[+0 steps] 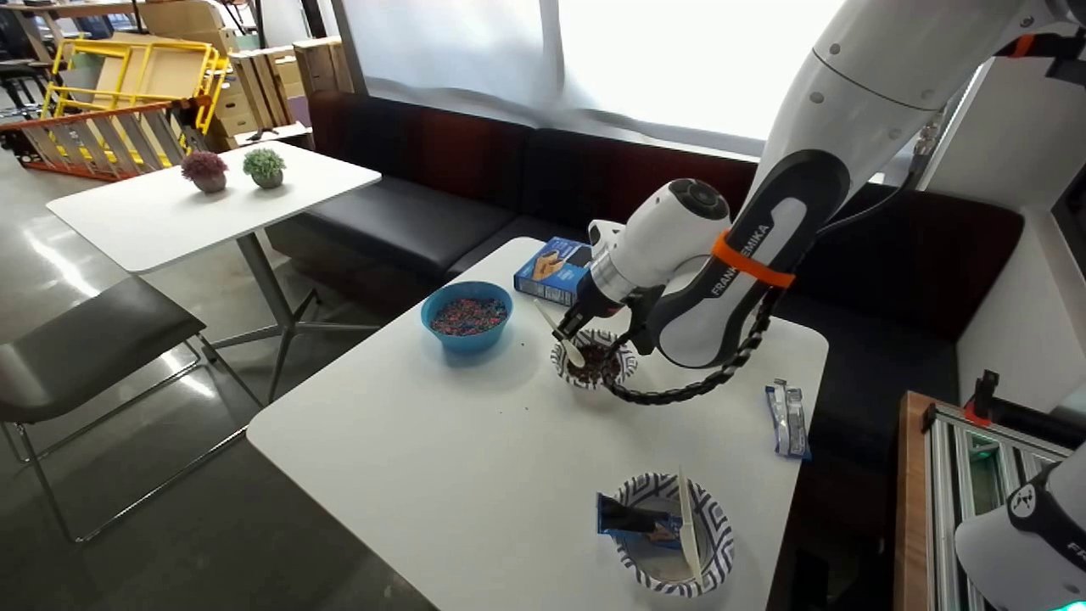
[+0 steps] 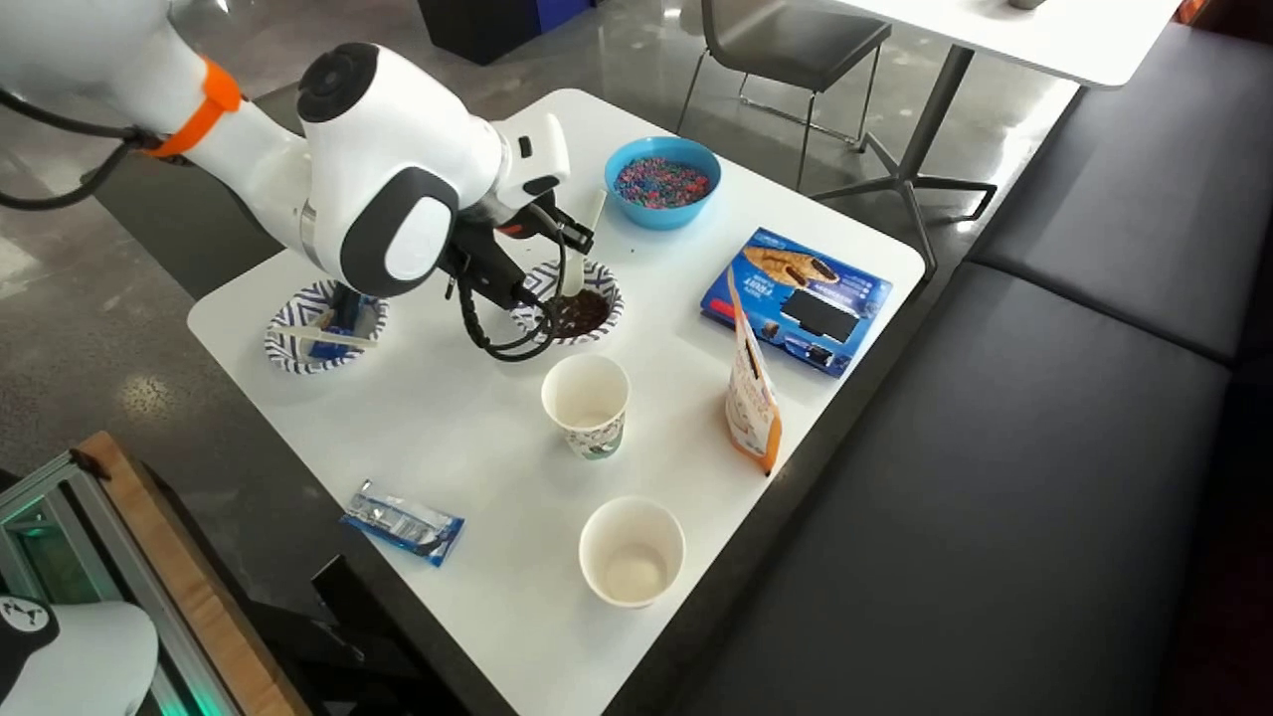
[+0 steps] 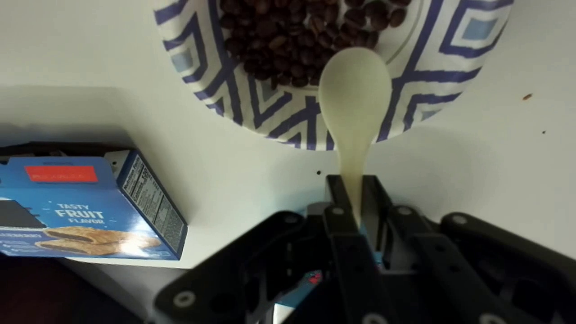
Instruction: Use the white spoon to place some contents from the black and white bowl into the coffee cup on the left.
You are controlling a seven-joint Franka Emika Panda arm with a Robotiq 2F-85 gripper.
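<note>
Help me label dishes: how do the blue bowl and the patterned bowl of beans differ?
The blue bowl is plain; the patterned bowl has dark lines on white. The blue bowl holds small multicolored pieces; the patterned bowl, dark brown beans. Both are round, on the white table.

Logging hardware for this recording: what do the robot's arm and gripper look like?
The arm is white and rounded, with black panels, EMIKA lettering and an orange strap; a black twisted cable hangs below. The gripper is black, with slim fingers and pale round screw heads.

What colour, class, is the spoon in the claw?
The spoon is off-white, clearest in the wrist view.
</note>
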